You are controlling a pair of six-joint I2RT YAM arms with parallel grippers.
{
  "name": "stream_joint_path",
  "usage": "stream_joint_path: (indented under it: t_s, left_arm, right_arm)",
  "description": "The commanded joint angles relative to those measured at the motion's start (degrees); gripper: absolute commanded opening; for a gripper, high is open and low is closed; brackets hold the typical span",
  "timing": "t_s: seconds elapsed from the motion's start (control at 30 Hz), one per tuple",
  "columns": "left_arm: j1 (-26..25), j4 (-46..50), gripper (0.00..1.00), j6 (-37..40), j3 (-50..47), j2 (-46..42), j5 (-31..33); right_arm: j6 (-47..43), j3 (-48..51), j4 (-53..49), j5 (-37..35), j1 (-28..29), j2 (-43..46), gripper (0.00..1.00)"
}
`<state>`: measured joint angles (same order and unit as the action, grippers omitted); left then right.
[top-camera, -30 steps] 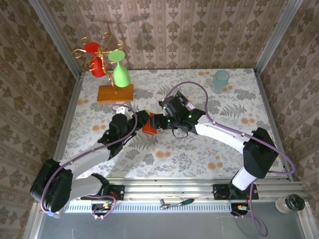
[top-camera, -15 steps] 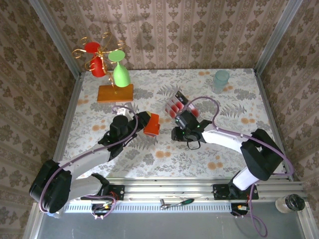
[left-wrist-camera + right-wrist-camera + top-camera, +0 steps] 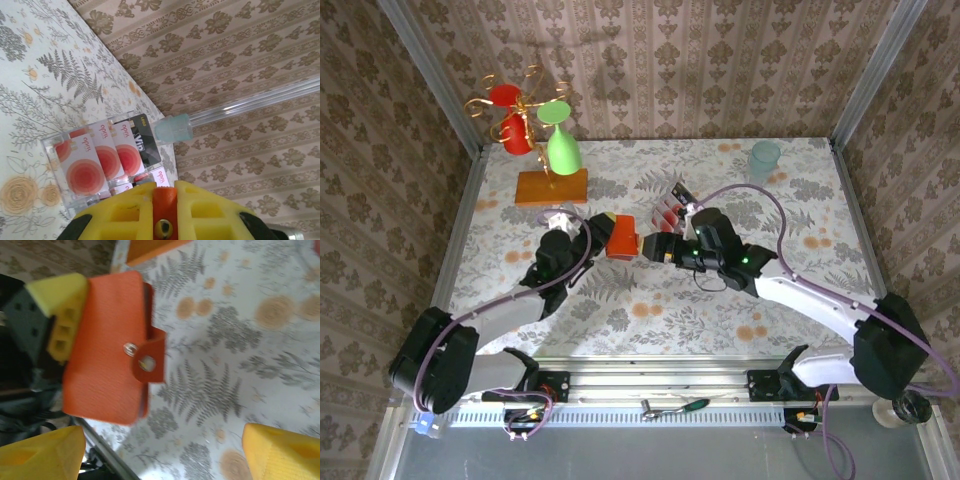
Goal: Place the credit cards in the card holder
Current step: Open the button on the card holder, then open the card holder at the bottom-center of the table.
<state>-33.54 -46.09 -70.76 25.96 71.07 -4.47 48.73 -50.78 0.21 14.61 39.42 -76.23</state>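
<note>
The card holder (image 3: 623, 237), a small orange-red wallet, hangs above the table's middle with my left gripper (image 3: 607, 234) shut on its left edge. In the left wrist view the yellow fingers (image 3: 129, 210) clamp the orange edge of the card holder (image 3: 164, 200). In the right wrist view the card holder (image 3: 105, 345) is folded and its snap tab (image 3: 148, 362) stands loose. My right gripper (image 3: 657, 246) is just right of it, and in its own view the right gripper (image 3: 160, 455) is open with nothing between its fingers. The credit cards (image 3: 669, 210) lie in a clear tray behind; pink-and-red and black credit cards (image 3: 97, 157) show.
An orange block (image 3: 551, 186) with a gold wire stand carrying red and green cups stands at the back left. A pale teal cup (image 3: 764, 160) is at the back right. Patterned walls close the table on three sides.
My right gripper drew back to the right from the card holder, then came in beside it again with its jaws wider. The left gripper kept its hold and shifted slightly.
</note>
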Motion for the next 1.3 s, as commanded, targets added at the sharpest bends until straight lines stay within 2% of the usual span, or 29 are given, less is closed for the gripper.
stream_joint_path:
  t_s: [0.0,0.13,0.33,0.53,0.8,1.17,1.27]
  left_arm:
    - [0.2,-6.8,0.00,-3.4,0.7,0.6,-0.9]
    - [0.2,-8.5,0.00,-4.8,0.5,0.8,-0.8]
    - [0.1,-9.4,0.00,-5.5,0.0,0.3,0.0]
    - [-0.2,-11.1,0.00,-5.9,0.1,1.4,0.4]
    - [-1.0,-14.6,0.00,-7.2,0.5,3.8,1.0]
    - [-2.5,-27.5,0.00,-11.9,0.7,10.3,4.2]
    - [-3.1,-27.5,0.00,-12.2,2.1,10.9,4.3]
  right_arm:
    - [2.3,-4.4,5.9,3.5,-0.4,-5.1,0.84]
    - [3.9,-5.5,10.8,4.3,-1.9,-10.2,0.79]
    - [9.0,0.8,23.6,8.3,-5.3,-12.4,0.57]
    - [10.5,4.9,28.3,9.4,-5.9,-11.6,0.49]
    - [13.7,6.8,34.2,11.5,-6.0,-12.0,0.46]
    - [20.1,9.3,44.3,15.2,-6.5,-12.3,0.39]
    - [20.9,9.7,45.1,15.6,-6.8,-12.1,0.36]
